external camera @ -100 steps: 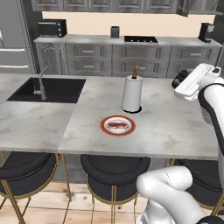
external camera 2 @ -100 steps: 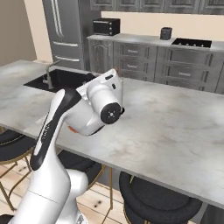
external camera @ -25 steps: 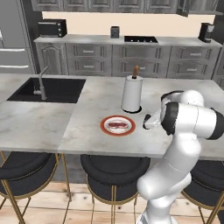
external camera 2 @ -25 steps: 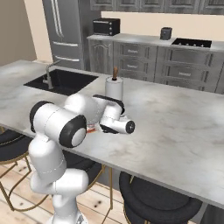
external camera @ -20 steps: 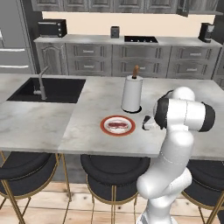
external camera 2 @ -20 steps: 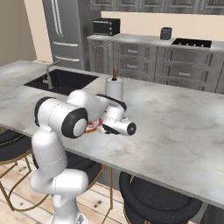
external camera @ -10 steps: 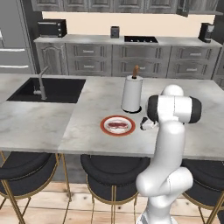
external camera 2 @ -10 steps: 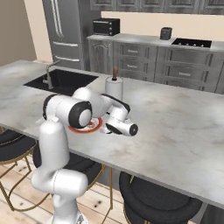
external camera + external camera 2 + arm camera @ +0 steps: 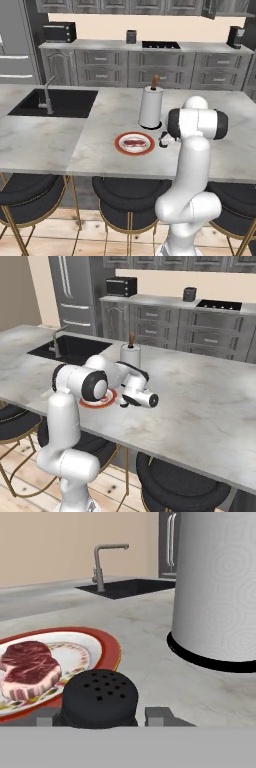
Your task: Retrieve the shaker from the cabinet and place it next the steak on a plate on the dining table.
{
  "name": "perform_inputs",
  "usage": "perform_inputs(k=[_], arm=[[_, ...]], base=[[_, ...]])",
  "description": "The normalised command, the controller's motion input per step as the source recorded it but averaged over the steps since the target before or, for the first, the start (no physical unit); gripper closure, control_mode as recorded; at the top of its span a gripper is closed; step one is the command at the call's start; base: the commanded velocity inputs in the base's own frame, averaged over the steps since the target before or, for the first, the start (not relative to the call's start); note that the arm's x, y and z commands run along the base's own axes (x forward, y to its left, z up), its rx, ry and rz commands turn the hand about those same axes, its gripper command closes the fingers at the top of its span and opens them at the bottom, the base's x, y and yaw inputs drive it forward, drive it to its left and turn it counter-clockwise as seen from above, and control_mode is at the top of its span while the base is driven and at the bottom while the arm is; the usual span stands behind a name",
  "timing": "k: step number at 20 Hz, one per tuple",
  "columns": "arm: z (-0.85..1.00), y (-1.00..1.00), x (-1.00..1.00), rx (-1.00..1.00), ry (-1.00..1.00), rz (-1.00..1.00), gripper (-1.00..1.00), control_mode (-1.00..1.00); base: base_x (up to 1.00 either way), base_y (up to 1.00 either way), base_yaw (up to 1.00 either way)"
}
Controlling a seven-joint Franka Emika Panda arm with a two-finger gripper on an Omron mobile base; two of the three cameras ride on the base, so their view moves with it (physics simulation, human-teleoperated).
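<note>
Shaker: the black shaker (image 9: 99,698) stands upright on the dining table (image 9: 60,145), just beside the plate's right rim as the left base view shows it; its perforated cap sits between the two fingertips (image 9: 159,715) in the hand view.
Gripper: the gripper (image 9: 163,140) is low at the shaker; I cannot tell whether the fingers press it or stand just off it.
Plate: the orange-rimmed plate (image 9: 120,146) lies flat on the stone top, near the front edge.
Steak: the steak (image 9: 29,669) lies flat in the plate's middle.
Paper towel roll: the tall white paper towel roll (image 9: 150,106) stands just behind plate and shaker.
Sink: the black sink (image 9: 70,102) and tap (image 9: 48,93) are well apart, at the table's left.
Stools: black stools (image 9: 127,208) sit under the front edge.
</note>
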Motion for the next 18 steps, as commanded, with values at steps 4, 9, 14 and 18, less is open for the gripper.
perform_inputs(k=[4,9,14,18], arm=[[-0.14,0.00,0.00,0.00,-0.01,0.00,-1.00,-1.00],[-0.04,0.00,0.00,0.00,-0.04,0.00,-1.00,-1.00],[0.00,0.00,-0.04,0.00,-0.07,0.00,-1.00,-1.00],[0.14,0.00,-0.35,0.00,-0.16,0.00,-1.00,-1.00]], base=[[0.00,0.00,0.00],[0.00,0.00,0.00],[0.00,0.00,0.00],[0.00,0.00,0.00]])
